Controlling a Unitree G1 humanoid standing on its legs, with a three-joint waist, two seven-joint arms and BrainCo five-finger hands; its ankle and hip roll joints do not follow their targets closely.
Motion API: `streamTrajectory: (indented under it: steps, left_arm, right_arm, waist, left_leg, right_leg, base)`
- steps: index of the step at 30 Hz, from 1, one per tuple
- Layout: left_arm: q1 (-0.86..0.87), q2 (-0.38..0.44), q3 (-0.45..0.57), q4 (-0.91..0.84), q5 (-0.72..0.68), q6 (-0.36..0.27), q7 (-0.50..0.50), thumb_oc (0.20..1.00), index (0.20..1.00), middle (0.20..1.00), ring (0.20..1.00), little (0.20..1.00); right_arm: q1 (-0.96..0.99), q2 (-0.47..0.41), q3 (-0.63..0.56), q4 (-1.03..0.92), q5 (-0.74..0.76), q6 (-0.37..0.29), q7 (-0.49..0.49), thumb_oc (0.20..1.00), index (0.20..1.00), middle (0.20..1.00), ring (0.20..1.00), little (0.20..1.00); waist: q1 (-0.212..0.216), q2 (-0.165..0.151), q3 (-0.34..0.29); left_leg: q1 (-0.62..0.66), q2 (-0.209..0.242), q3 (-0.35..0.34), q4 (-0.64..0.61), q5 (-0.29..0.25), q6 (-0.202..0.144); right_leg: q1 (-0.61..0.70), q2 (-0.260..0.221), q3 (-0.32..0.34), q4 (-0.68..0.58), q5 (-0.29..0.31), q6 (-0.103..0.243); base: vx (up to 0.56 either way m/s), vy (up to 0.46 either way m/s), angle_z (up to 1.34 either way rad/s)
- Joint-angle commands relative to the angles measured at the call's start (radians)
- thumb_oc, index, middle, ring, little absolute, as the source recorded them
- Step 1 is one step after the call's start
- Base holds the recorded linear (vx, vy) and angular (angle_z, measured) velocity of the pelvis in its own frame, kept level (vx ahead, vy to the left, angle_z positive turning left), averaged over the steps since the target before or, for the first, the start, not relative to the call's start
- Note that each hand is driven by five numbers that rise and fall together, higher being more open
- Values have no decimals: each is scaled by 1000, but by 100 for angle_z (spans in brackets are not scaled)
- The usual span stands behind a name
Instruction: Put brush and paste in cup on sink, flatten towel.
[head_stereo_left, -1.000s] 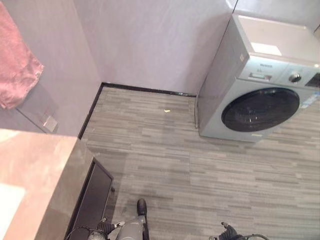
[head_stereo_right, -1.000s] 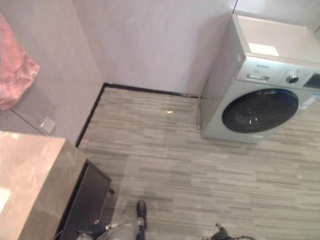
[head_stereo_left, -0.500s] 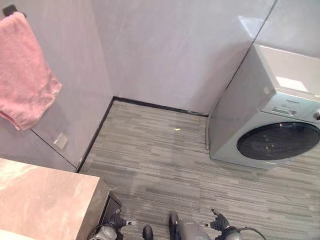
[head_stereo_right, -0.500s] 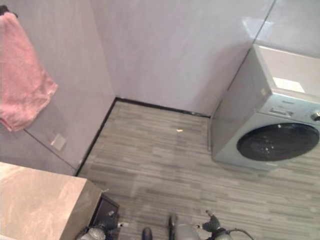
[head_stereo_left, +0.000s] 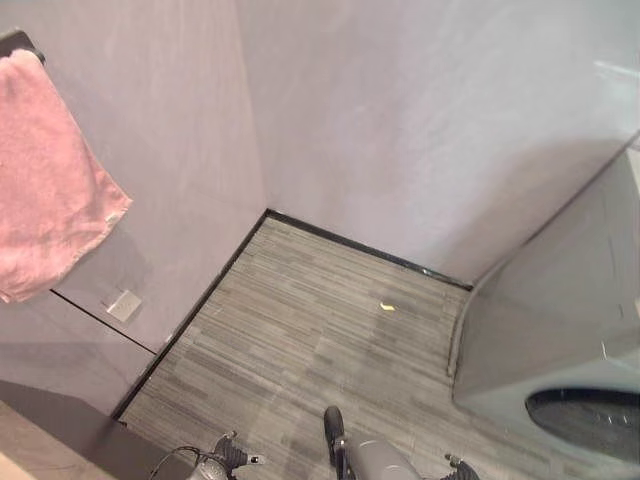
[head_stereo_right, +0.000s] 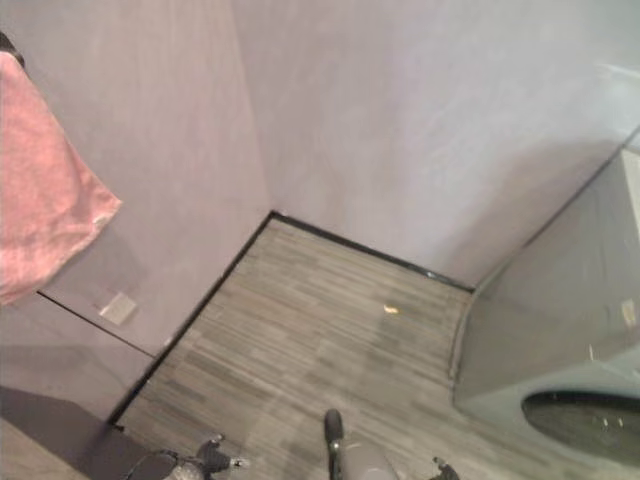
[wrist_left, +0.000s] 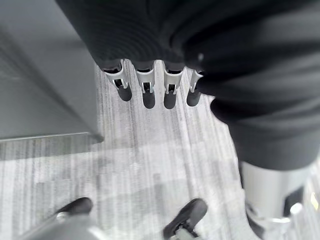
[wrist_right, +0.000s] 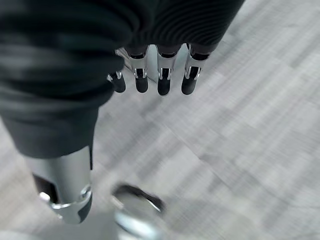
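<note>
A pink towel (head_stereo_left: 50, 180) hangs bunched and slanted from a dark bar (head_stereo_left: 18, 42) on the left wall. My left hand (wrist_left: 148, 90) hangs over the grey plank floor beside a grey cabinet side (wrist_left: 35, 100), fingers straight and nothing in them. My right hand (wrist_right: 160, 75) also hangs over the floor, fingers straight and empty, thumb (wrist_right: 65, 195) apart from them.
A grey washing machine (head_stereo_left: 560, 330) stands at the right against the back wall. The dark cabinet side (head_stereo_left: 60, 430) of the counter shows at the lower left. A wall socket (head_stereo_left: 124, 304) sits under the towel. A small yellow scrap (head_stereo_left: 387, 307) lies on the floor.
The camera has swung up and to the left: the washing machine has slid to the right edge and the counter top has dropped out at the lower left. Both hands still hang low.
</note>
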Motion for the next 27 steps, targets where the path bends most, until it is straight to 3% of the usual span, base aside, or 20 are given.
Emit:
streamTrajectory:
  steps: [1,2,5,7,10,11,12,13,15,17,22,27]
  left_arm:
    - [-24,41,-23,-23,-9,-3,5,1000,1000,1000,1000,1000]
    - [-41,52,-20,-45,-16,-4,23,1000,1000,1000,1000,1000]
    - [-47,62,-17,-56,-10,-5,31,1000,1000,1000,1000,1000]
    - [-57,70,-19,-67,5,-10,48,1000,1000,1000,1000,1000]
    - [-65,72,-24,-77,14,-12,55,1000,1000,1000,1000,1000]
    - [-67,68,-21,-72,20,-15,64,1000,1000,1000,1000,1000]
    - [-65,58,-21,-65,25,-14,72,1000,1000,1000,1000,1000]
    - [-65,59,-21,-65,25,-14,72,1000,1000,1000,1000,1000]
    - [-63,55,-25,-64,41,-10,73,1000,1000,1000,1000,1000]
    - [-50,50,-20,-54,47,-5,69,1000,1000,1000,1000,1000]
    - [-31,45,-8,-34,41,-5,71,1000,1000,1000,1000,1000]
    - [-40,64,-4,-40,47,-2,83,1000,1000,1000,1000,1000]
  right_arm:
    - [0,-48,34,-3,31,-23,-38,1000,1000,1000,1000,1000]
    - [-10,-65,64,-20,-5,-21,-49,1000,1000,1000,1000,1000]
    - [-3,-84,81,-53,-46,-17,-54,1000,1000,1000,1000,1000]
    - [19,-95,103,-93,-90,-20,-57,1000,1000,1000,1000,1000]
    - [32,-101,125,-116,-121,-24,-61,1000,1000,1000,1000,1000]
    - [44,-96,149,-123,-153,-28,-60,1000,1000,1000,1000,1000]
    - [61,-88,156,-108,-156,-31,-61,1000,1000,1000,1000,1000]
    - [61,-88,156,-108,-156,-31,-61,1000,1000,1000,1000,1000]
    - [78,-84,171,-111,-173,-33,-61,1000,1000,1000,1000,1000]
    - [70,-76,183,-91,-189,-28,-60,1000,1000,1000,1000,1000]
    - [65,-46,185,-42,-201,-26,-63,1000,1000,1000,1000,1000]
    - [56,-18,225,-34,-229,-25,-47,1000,1000,1000,1000,1000]
  waist:
    - [-1,-43,25]
    - [19,-57,36]
    - [35,-60,38]
    - [42,-59,39]
    - [50,-57,48]
    - [58,-46,48]
    - [62,-32,47]
    - [62,-32,48]
    - [56,-12,44]
    - [55,-11,42]
    - [64,-27,13]
    - [96,-74,-7]
  left_leg:
    - [-109,-58,190,188,154,83]
    - [-153,-35,252,283,161,84]
    - [-193,-35,288,312,173,82]
    - [-254,-14,352,237,175,84]
    - [-297,-25,364,155,149,96]
    - [-305,-44,371,-16,97,126]
    - [-309,-31,416,-180,130,129]
    - [-307,-32,416,-182,131,129]
    - [-314,18,528,-311,231,104]
    - [-285,37,577,-344,243,106]
    - [-257,14,567,-366,228,133]
    - [-264,-11,566,-309,155,168]
  right_leg:
    - [-8,-69,50,-42,68,72]
    - [31,-70,42,-58,47,55]
    - [64,-64,41,-71,33,48]
    - [95,-68,19,-80,7,45]
    - [113,-72,13,-91,-4,55]
    - [126,-73,11,-99,-13,72]
    - [155,-76,-2,-102,-29,84]
    - [156,-76,-2,-102,-29,84]
    - [186,-61,-20,-108,-58,87]
    - [209,-51,-36,-97,-87,92]
    - [234,-64,-26,-83,-105,102]
    - [259,-104,-34,-62,-133,124]
  base:
    - [273,-404,30]
    - [210,-328,12]
    - [154,-163,-6]
    - [172,-104,16]
    - [102,14,18]
    - [244,133,18]
    - [243,131,26]
    - [209,111,24]
    - [173,83,23]
    - [187,101,5]
    - [164,113,-4]
    - [176,154,14]
